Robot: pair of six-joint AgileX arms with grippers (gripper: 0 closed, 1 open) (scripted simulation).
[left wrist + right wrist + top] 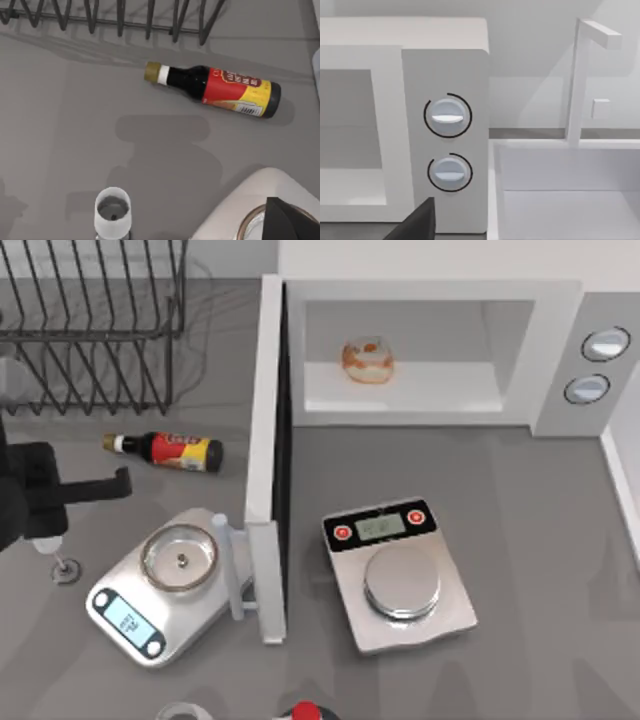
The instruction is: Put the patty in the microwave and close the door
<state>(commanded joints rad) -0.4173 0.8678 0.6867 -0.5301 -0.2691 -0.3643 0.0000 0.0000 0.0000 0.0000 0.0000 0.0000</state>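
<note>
- The patty [367, 359] sits on the floor of the microwave [560, 360] cavity, toward its left.
- The door [268, 460] stands wide open, swung out over the counter [540, 530], its handle [236, 570] beside the left scale [160, 585].
- My left pincer [95, 485] hangs at the counter's left edge near the soy sauce bottle [168, 450]; it looks spread, though I cannot tell for sure.

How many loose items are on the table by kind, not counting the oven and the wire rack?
Silver kitchen scales: 2, round-plate scale and glass-dish scale
Dark brown yellow-labelled bottle: 1
Small clear stemmed glass: 1
Total: 4
Two objects cut off at the near edge are uncounted.
</note>
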